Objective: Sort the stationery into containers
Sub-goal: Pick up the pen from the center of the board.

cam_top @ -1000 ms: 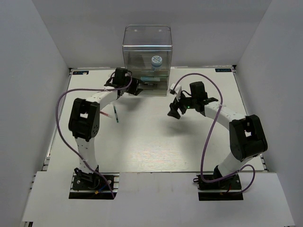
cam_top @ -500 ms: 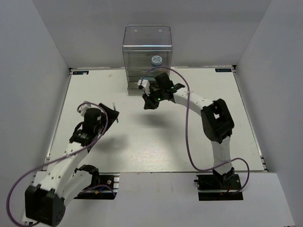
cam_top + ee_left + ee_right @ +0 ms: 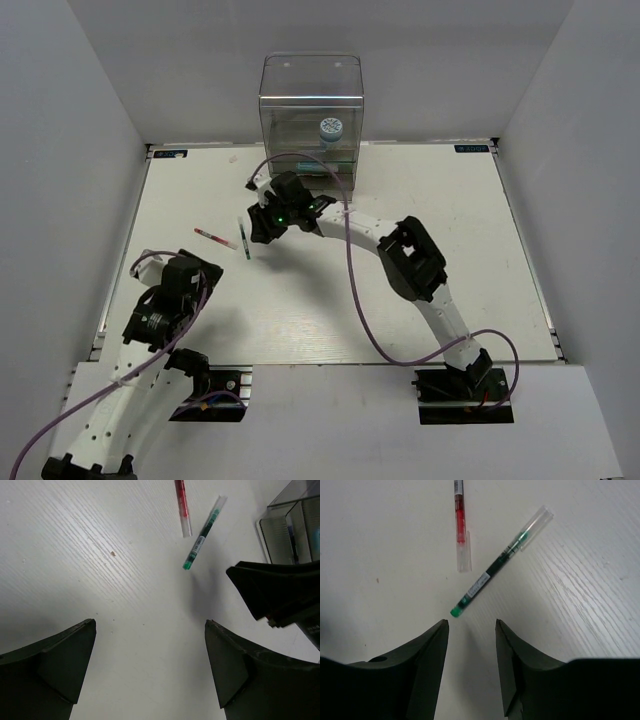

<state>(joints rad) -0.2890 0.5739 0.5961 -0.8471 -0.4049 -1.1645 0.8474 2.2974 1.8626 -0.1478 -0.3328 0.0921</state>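
Pen (image 3: 500,563), green, near right gripper (image 3: 471,626)

Your white surface (image 3: 330,300) carries a red pen (image 3: 214,237) and green pen (image 3: 245,243) lying close, clear cabinet (image 3: 311,90) standing at its back.

The green pen (image 3: 495,570) has a clear cap and a black-and-white label. The red pen (image 3: 461,525) is clear-capped too. The tabletop (image 3: 570,605) is white and faintly grained. A blue-and-white patterned roll (image 3: 330,128) sits in the transparent cabinet (image 3: 300,80).
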